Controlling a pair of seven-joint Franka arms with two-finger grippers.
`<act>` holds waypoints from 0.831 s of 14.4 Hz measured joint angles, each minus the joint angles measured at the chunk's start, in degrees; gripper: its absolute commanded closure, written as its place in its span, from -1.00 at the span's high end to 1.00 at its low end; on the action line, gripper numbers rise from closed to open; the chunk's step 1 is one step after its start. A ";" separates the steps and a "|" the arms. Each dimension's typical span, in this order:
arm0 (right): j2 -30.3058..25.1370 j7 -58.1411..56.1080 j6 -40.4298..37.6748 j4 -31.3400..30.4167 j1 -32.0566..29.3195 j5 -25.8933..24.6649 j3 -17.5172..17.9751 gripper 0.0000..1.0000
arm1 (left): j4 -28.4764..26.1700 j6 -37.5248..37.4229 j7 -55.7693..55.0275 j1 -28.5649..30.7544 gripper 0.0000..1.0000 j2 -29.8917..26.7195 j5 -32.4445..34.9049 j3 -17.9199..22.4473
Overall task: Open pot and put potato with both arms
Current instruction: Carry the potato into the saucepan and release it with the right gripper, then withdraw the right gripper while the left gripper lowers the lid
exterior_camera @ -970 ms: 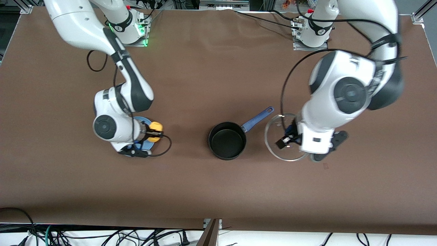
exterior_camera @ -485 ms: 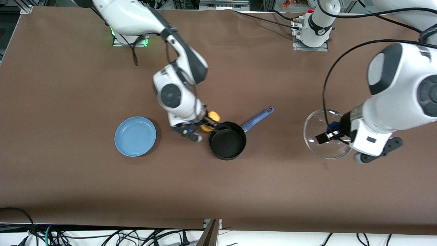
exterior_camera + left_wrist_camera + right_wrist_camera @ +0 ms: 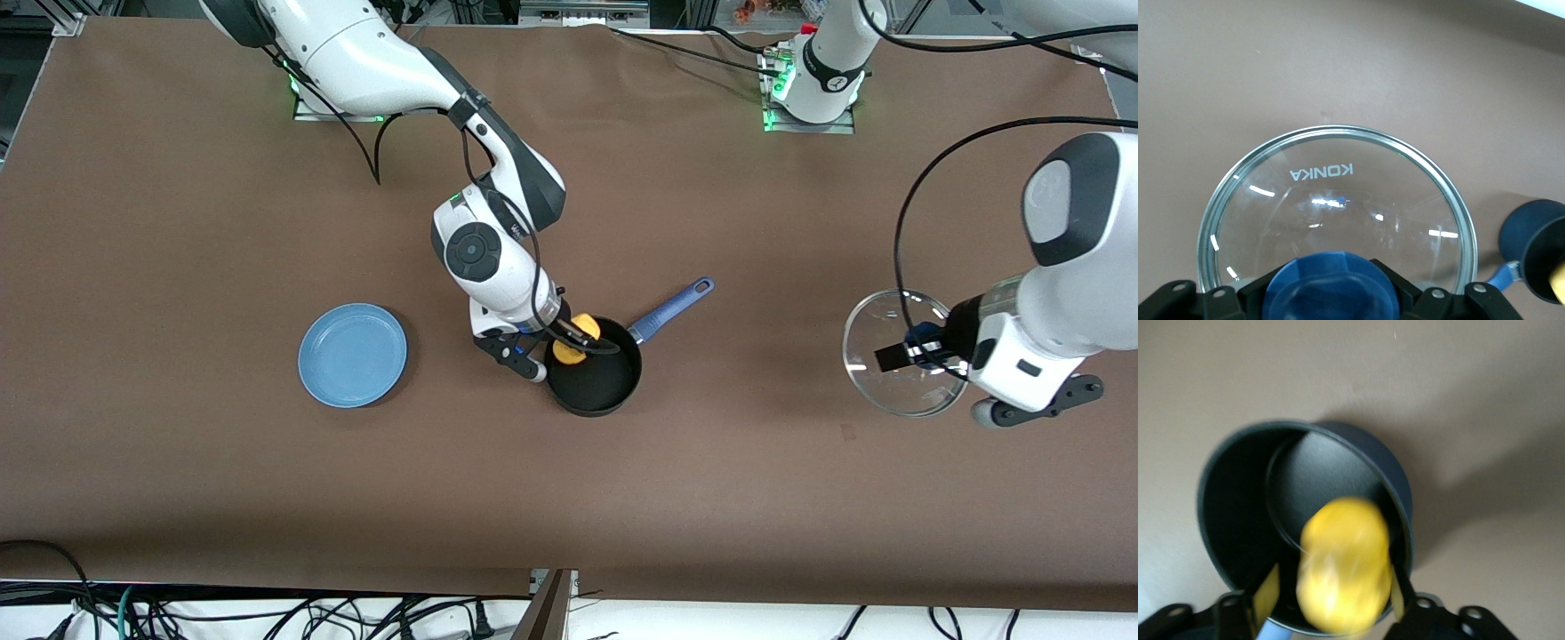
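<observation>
The left gripper, at the frame's right edge, keeps the lid aside, jaws pinching its blue knob, leaving the pot at centre uncovered. Over its rim the right gripper hangs with the potato between its jaws; they are opening to let it go.

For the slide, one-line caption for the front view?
Right gripper drops potato into pot; left gripper holds lid aside.

You are looking at a table lying under a brown covering, wrinkling slightly near the mounting plates. A white floor strip is running below its near edge, carrying tangled black cables. Green indicator lights are glowing at both plates.
</observation>
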 measured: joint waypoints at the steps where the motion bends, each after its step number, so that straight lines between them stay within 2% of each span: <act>1: -0.24 -0.63 -0.99 0.44 -0.46 -0.22 -0.14 1.00 | -3.75 3.07 0.98 0.36 -0.41 -1.70 0.00 0.00; 3: -0.88 -3.13 -3.85 1.65 -1.42 -0.97 -0.43 1.00 | -13.31 11.16 2.02 0.51 -0.41 -5.96 0.00 -0.02; 5: -2.31 -7.67 -7.04 2.33 -3.01 -2.02 -0.98 1.00 | -21.93 15.99 4.41 0.79 -0.40 -10.25 0.00 -0.02; 9: -6.83 -24.16 -16.44 2.67 -8.34 -5.35 -2.09 1.00 | -30.36 18.71 9.76 2.72 -0.39 -15.33 0.19 0.03; 12: -10.89 -32.48 -26.94 2.67 -10.48 -5.54 -4.63 1.00 | -37.65 26.33 10.71 2.91 -0.39 -17.40 1.01 -0.02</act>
